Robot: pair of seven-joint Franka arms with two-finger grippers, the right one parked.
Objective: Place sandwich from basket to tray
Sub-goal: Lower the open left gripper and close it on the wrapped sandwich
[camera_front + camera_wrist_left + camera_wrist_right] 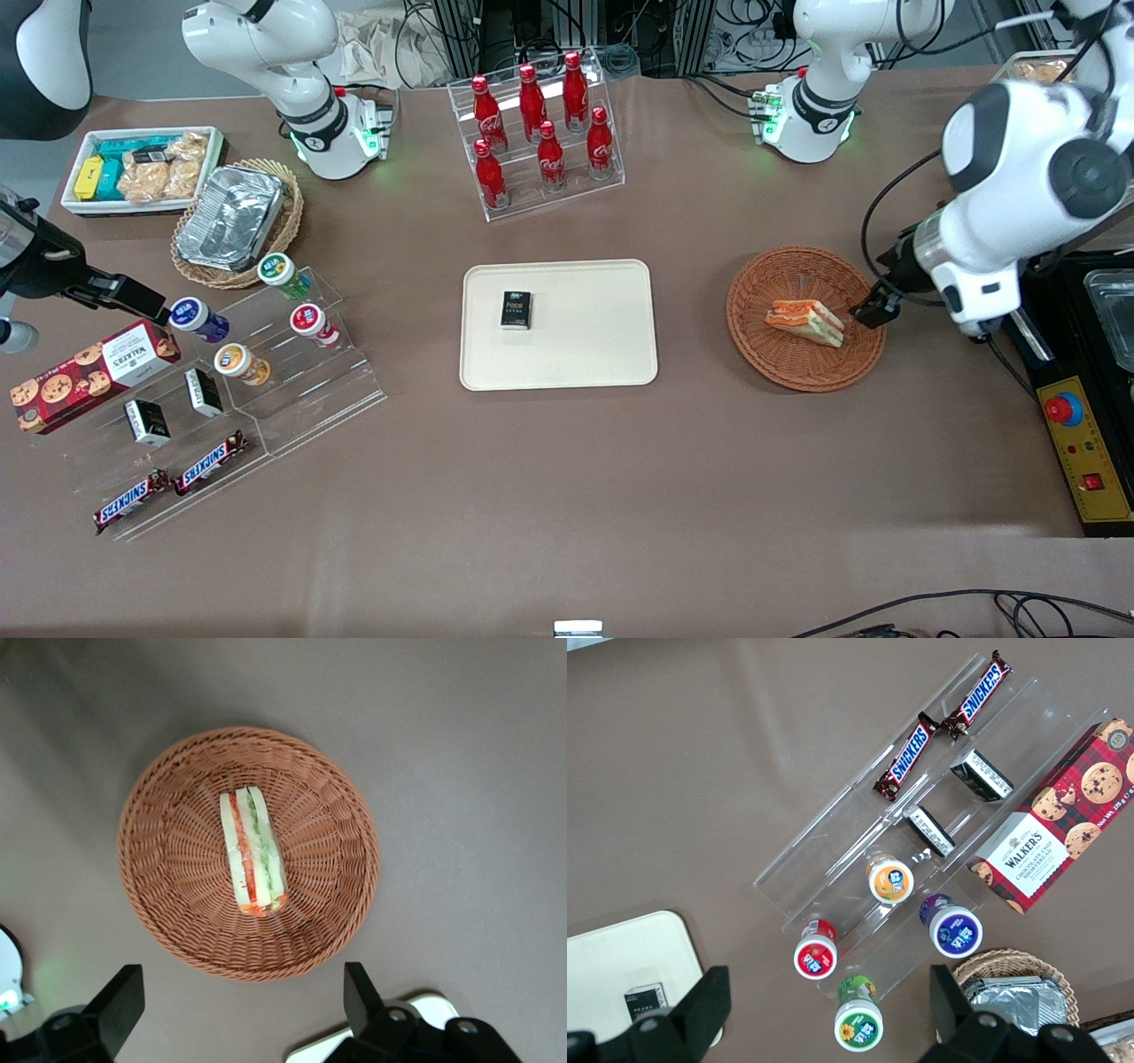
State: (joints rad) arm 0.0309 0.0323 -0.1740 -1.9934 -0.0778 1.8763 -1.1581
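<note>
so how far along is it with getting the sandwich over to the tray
Early stage. Nothing is moved: the sandwich lies in the basket, untouched. In hand is the approach: the tool is open, above the basket's rim toward the working arm's end, holding nothing. Left to do: lower, grip, lift and carry it to the tray, which holds only a small black box.

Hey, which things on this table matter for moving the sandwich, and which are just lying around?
For the job: sandwich, basket, tray, gripper open, above the basket.

Just lying about: small black box on the tray, cola bottles, cookie box, candy bars, foil container.
</note>
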